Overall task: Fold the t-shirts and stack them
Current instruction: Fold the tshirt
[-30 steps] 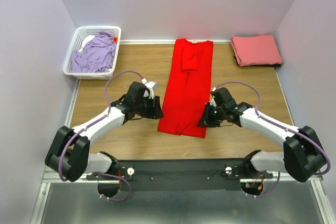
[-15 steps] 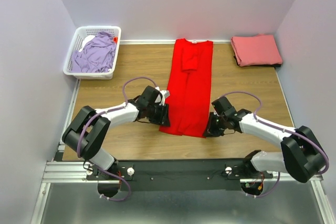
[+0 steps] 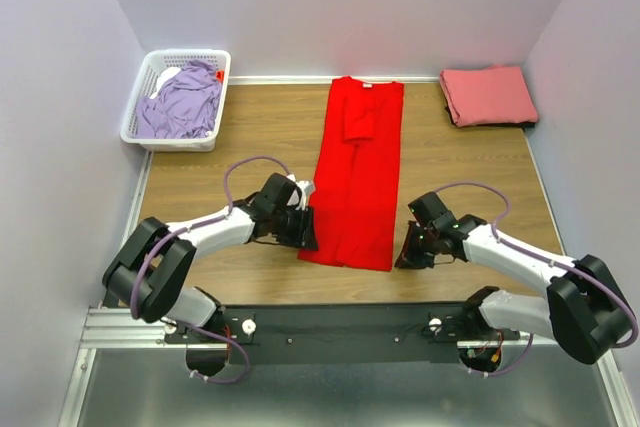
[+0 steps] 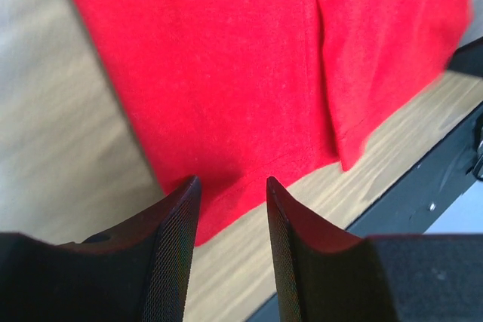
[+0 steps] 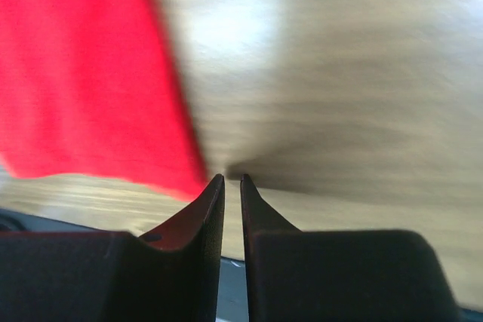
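Observation:
The bright red t-shirt (image 3: 355, 182) lies as a long folded strip down the middle of the table, one sleeve folded in near its far end. It also shows in the left wrist view (image 4: 226, 73) and the right wrist view (image 5: 83, 73). My left gripper (image 3: 306, 232) is open at the shirt's near-left hem corner, and its jaws (image 4: 231, 186) straddle the hem edge. My right gripper (image 3: 406, 253) sits on bare wood just right of the near-right corner. Its jaws (image 5: 230, 180) are almost together with no cloth between them. A salmon-pink shirt (image 3: 488, 95) lies folded at the back right. A lavender shirt (image 3: 183, 102) lies crumpled in the basket.
The white lattice basket (image 3: 186, 54) stands at the back left corner, with a small red-orange item (image 3: 218, 75) in it. White walls close in the back and both sides. The black mounting rail (image 3: 340, 322) runs along the near edge.
Both grippers have moved nearer along the red shirt's sides to its hem corners. The shirt's near hem now lies slightly closer to the table's near edge.

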Tool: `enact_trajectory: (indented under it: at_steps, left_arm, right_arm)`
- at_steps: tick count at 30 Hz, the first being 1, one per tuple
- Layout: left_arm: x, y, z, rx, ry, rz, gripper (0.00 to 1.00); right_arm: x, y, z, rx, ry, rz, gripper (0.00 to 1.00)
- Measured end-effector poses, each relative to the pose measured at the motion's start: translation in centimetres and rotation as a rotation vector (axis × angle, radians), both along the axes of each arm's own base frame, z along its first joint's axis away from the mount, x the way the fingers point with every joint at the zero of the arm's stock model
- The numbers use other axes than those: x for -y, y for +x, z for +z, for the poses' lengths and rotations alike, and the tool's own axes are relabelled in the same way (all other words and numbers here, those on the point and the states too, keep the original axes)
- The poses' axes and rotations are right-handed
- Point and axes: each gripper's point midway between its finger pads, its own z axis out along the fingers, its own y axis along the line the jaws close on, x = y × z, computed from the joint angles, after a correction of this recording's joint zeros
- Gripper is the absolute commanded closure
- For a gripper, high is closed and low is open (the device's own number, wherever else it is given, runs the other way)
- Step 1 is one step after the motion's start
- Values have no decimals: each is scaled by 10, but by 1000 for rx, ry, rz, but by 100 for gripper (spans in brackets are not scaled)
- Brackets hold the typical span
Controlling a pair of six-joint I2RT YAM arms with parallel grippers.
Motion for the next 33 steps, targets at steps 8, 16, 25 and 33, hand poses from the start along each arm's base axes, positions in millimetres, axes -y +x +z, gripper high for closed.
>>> enact_trajectory:
  at_steps: [8,16,25,33]
  left_arm:
    - [-22,-14,14,-15,74,62,27]
    - [-32,-4,28,37,114,130,24]
    - [-44,2,19,44,185,190,24]
    - [-50,6,11,42,231,210,24]
  right_arm:
    - [20,-18,8,-49,-84,17,65]
    - [7,0,30,-11,-56,32,51]
    - [-9,-2,21,-50,-31,38,49]
    - [-23,-14,2,-110,-94,75,51]
